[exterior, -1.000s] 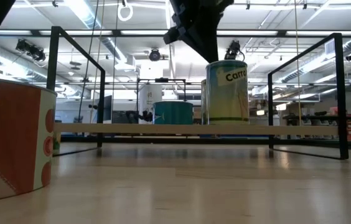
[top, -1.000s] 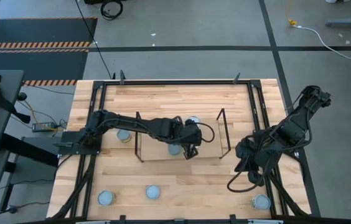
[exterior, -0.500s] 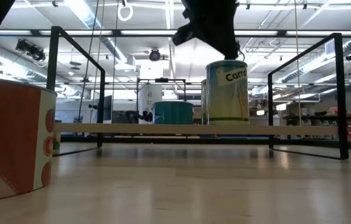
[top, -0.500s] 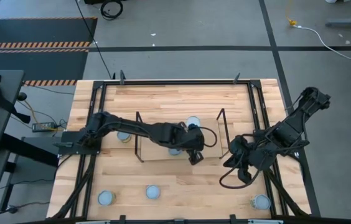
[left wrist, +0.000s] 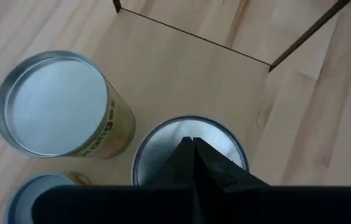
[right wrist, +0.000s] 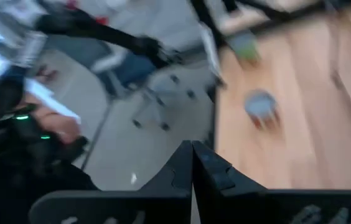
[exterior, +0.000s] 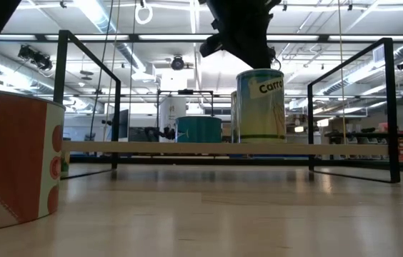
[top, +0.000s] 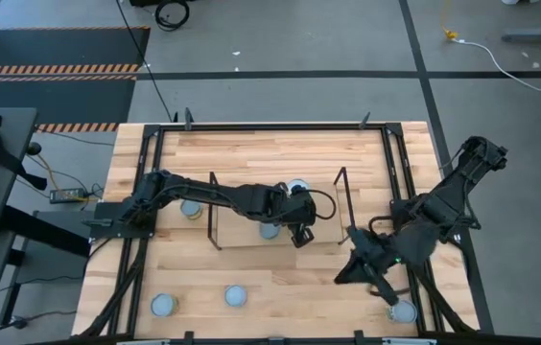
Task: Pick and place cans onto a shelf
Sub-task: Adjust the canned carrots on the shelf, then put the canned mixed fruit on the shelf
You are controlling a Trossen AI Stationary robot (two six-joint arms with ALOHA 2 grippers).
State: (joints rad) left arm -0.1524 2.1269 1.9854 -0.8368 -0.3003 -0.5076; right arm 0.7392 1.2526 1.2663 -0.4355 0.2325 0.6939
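Note:
My left gripper (top: pixel 299 233) is shut and empty, right above a can with a white and green label (exterior: pixel 260 103) that stands on the shelf's light wood base (left wrist: pixel 182 68). In the left wrist view the fingertips (left wrist: pixel 192 144) stand over this can's silvery top (left wrist: pixel 222 140). A yellow-labelled can (left wrist: pixel 54 102) stands beside it, and a third can (left wrist: pixel 35 193) shows at the picture's edge. The shelf (top: pixel 280 240) has thin dark wire end frames (top: pixel 343 206). My right gripper (top: pixel 342 276) is shut and empty over the table's near right part. My left gripper's shut fingertips point down over the top (left wrist: pixel 222 140) of the can on the shelf. I cannot tell whether they touch it. The can stands upright on the shelf base.
Loose cans stand near the table's near edge at the left (top: pixel 163 305), left of middle (top: pixel 236 295) and right (top: pixel 404 311). One more can (top: pixel 191 208) stands left of the shelf. A red and white can (exterior: pixel 12 164) is close to the low camera. A black frame (top: pixel 270 126) rims the tabletop.
My right arm has swung up and toward the table's near edge, its gripper now higher and nearer the can at the near right. My left gripper has shifted slightly toward the table's right edge above the shelf. The cans have kept still.

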